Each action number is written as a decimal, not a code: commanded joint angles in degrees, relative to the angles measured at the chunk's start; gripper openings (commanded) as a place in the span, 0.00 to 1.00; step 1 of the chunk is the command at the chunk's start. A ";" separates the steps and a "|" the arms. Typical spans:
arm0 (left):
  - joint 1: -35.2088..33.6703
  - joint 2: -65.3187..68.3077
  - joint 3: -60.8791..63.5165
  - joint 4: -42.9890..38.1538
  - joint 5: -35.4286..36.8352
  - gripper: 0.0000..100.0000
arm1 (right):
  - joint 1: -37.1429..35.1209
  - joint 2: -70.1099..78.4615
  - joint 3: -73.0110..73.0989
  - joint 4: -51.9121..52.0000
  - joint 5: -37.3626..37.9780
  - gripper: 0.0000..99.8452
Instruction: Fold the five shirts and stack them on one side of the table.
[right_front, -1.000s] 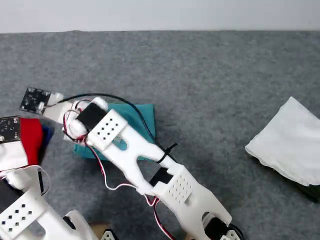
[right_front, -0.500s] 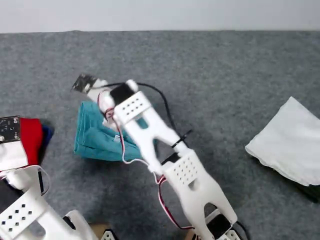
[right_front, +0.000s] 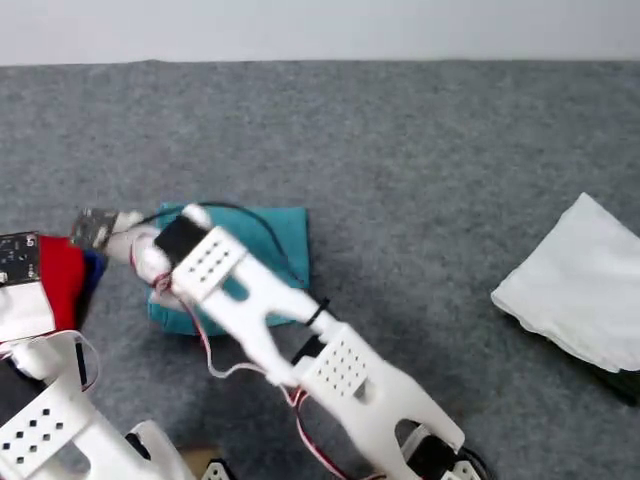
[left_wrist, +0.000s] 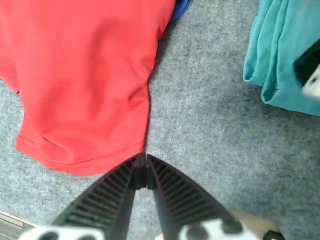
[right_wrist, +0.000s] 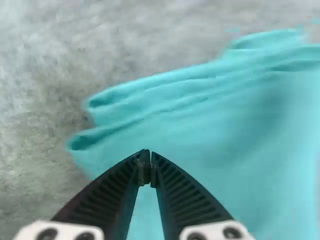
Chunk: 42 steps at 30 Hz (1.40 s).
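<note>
The white right arm (right_front: 265, 305) runs from the lower centre of the high view up and to the left. It lies low over the bench, w/ its wrist end above the left edge of the teal folded cotton shirt (right_front: 285, 240). That shirt sits left of centre on the grey carpet-like bench (right_front: 430, 150).

In the right wrist view the right arm's fingers (right_wrist: 175, 195) are closed tip to tip, pointing down at the teal shirt's layered edge (right_wrist: 210, 130). Whether any cloth is pinched between the tips can't be told.

The white left arm (right_front: 40, 425) is tucked into the lower left corner of the high view, bent back, w/ its wrist over the red cotton shirt (right_front: 62, 268) at the left edge. In the left wrist view the left arm's fingers (left_wrist: 175, 192) are also pressed together. The tips hover above the stitched hem of the red shirt (left_wrist: 85, 75), and don't grip it.

A bit of blue cloth (right_front: 93, 270) shows at the red shirt's far side, between it and the teal one. The teal and red shirts lie near each other but apart, w/ bare bench between them.

At the right edge of the high view, a white folded shirt (right_front: 575, 280) rests on a dark garment (right_front: 625, 382).
</note>
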 joint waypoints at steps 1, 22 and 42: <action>0.26 -0.79 -0.31 -0.44 0.44 0.00 | 7.34 -1.89 -8.79 1.19 0.44 0.01; 0.35 -0.79 -0.22 -0.44 0.44 0.00 | 3.74 9.19 -8.79 -17.63 6.77 0.01; 0.26 -0.79 -0.22 -0.44 0.44 0.00 | 7.25 -1.36 -8.79 6.02 6.51 0.01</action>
